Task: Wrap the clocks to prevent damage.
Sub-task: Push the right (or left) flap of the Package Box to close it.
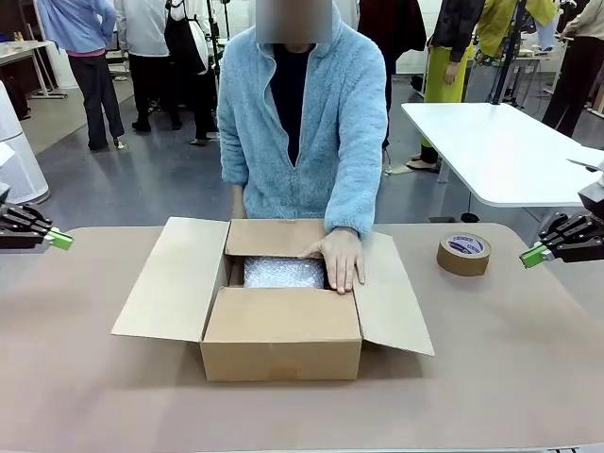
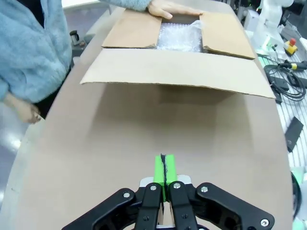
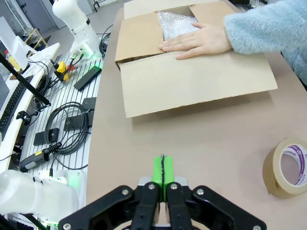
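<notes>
Clocks first: the whitish, flat rectangular bundle of clocks (image 1: 283,272) in clear bubble wrap is lying down inside the open brown cardboard box (image 1: 281,347), and you can see it through the gap between the flaps. The person in the fluffy light-blue jacket has one hand (image 1: 342,260) lying flat on the rim of the box, right beside the bundle, with the fingers over the edge of the opening.

That hand is my main worry, tbh. If either arm heads for the box now, it's going straight into the spot where those fingers are. The side flaps are splayed out wide too, so a low approach could clip one and shove the whole box across the tan surface (image 1: 94,396).

The left end effector (image 1: 58,240) and the right end effector (image 1: 533,255) are both out at the sides, the left one moving and the right one still, well apart from the box, with their green pads pressed together and nothing held. They'd have to spread before they could grab anything, or they'd just poke the wrap. Bubble wrap is squishy and slick, so I'd guess a pinch could slip off or squeeze whatever's under it.

The brown roll of packing tape (image 1: 463,253) sits on the surface off to the right of the box, near the right end effector, where a careless swing could send it rolling. I can't tell from here whether the wrap is taped shut.
</notes>
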{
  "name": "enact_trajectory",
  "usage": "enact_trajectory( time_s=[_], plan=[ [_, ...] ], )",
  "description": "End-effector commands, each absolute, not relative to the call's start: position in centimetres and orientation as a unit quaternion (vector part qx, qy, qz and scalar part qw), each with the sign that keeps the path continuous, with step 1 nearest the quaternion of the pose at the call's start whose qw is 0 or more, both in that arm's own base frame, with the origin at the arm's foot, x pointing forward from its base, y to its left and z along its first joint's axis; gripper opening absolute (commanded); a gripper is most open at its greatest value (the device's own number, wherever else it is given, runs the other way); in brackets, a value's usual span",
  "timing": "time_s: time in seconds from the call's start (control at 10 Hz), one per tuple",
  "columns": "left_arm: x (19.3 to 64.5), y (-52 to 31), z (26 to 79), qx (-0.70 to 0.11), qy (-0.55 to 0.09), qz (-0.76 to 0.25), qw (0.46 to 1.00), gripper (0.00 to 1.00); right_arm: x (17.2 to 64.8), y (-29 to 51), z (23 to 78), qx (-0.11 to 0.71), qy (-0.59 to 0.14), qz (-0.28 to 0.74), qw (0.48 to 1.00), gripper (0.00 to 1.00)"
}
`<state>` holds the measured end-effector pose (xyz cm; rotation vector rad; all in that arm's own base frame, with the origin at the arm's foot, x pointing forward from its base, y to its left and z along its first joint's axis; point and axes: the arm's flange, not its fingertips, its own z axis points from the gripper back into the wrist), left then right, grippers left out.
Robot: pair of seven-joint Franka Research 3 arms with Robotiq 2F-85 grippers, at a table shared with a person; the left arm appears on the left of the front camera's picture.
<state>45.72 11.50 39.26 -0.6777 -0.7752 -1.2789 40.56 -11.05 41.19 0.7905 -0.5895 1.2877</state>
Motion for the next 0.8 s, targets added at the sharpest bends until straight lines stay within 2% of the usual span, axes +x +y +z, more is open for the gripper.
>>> enact_trajectory(
  time_s=[0.0,0.4,0.7],
  plan=[
    [47.3,8.8,36.9,-0.288,-0.365,-0.59,0.66,0.01,40.7,-11.0,41.1,0.351,-0.265,0.571,0.693,0.01],
    [47.7,4.2,32.2,-0.321,-0.345,-0.606,0.641,0.01,40.7,-11.0,41.1,0.351,-0.265,0.571,0.693,0.01],
    [47.6,3.7,31.7,-0.339,-0.341,-0.596,0.643,0.01,40.7,-11.0,41.1,0.351,-0.265,0.571,0.693,0.01]
  ],
)
